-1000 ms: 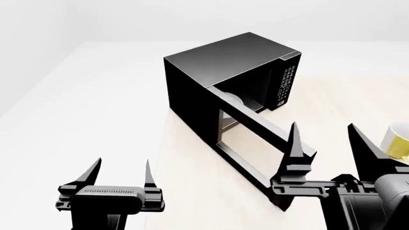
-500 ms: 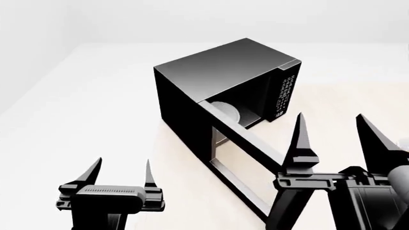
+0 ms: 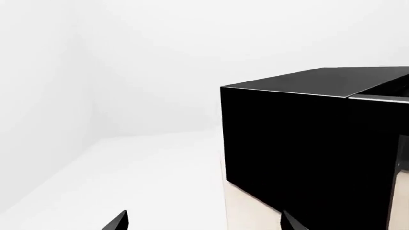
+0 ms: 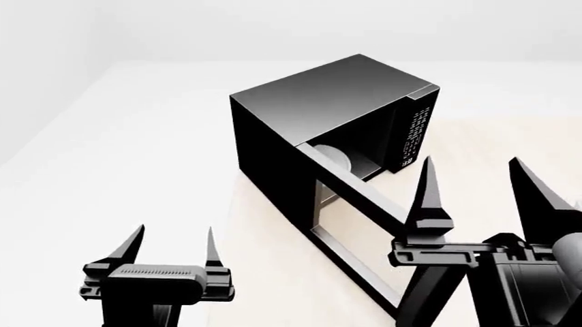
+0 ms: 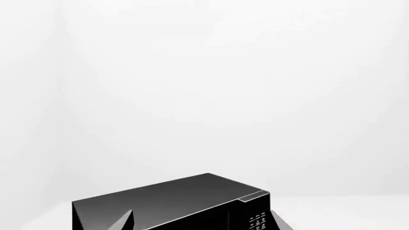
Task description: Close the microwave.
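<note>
The black microwave (image 4: 318,102) stands on the pale table, its windowed door (image 4: 359,231) swung wide open toward me. The white plate (image 4: 334,157) shows inside, and the white-marked button panel (image 4: 414,136) is on its right front. My right gripper (image 4: 478,204) is open and empty, raised just right of the door's free end, its left fingertip (image 4: 426,197) close to the door. My left gripper (image 4: 173,245) is open and empty, low at the left, apart from the microwave. The microwave also shows in the left wrist view (image 3: 307,143) and the right wrist view (image 5: 166,206).
The pale wooden table (image 4: 272,272) ends at a left edge beside the microwave, with white floor (image 4: 118,150) beyond. White walls stand behind.
The microwave has slid slightly right of where it was half a second ago. My right gripper rose over the last second. A yellow-white object at the right edge is out of view.
</note>
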`<state>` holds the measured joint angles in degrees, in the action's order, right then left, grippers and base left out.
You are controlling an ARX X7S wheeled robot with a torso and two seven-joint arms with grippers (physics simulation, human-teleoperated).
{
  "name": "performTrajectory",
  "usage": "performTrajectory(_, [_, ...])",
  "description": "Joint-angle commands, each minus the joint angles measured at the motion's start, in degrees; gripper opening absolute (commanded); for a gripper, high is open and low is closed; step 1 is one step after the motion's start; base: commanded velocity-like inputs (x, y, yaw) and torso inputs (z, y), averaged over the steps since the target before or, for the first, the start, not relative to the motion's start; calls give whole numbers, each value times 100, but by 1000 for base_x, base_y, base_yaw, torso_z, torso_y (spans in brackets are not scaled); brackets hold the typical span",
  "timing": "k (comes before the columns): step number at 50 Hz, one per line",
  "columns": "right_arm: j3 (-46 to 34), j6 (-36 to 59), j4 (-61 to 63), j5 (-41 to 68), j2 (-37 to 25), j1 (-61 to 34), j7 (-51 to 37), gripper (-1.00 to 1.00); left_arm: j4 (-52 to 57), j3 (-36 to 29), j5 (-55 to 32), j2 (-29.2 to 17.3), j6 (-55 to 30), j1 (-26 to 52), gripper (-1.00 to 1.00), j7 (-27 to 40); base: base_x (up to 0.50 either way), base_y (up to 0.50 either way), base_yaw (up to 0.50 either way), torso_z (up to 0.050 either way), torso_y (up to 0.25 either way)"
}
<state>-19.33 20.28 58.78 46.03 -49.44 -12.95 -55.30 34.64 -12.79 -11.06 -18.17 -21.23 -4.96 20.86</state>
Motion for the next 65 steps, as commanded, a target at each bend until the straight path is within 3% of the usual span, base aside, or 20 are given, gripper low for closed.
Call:
performTrajectory(1, [-56, -133, 0, -6, -52, -68, -28, 100, -15, -27, -3, -14, 28, -10, 100, 24, 0, 0, 0, 0, 0])
performTrajectory(19, [-244, 48, -79, 123, -15, -404, -87, 100, -50, -36, -49, -41, 23, 40, 100, 44, 146, -5, 0, 0, 0])
performTrajectory(35, [-489, 565, 92, 1359, -88, -2011, -663, 100, 65, -47, -86, -90, -61, 12, 100, 90, 0, 0, 0, 0, 0])
performTrajectory(65, [-1438, 1576, -71, 2437, 714, -3544, -943, 100, 41, -28, -136, -146, -26, 8, 100, 155, 0, 0, 0, 0, 0])
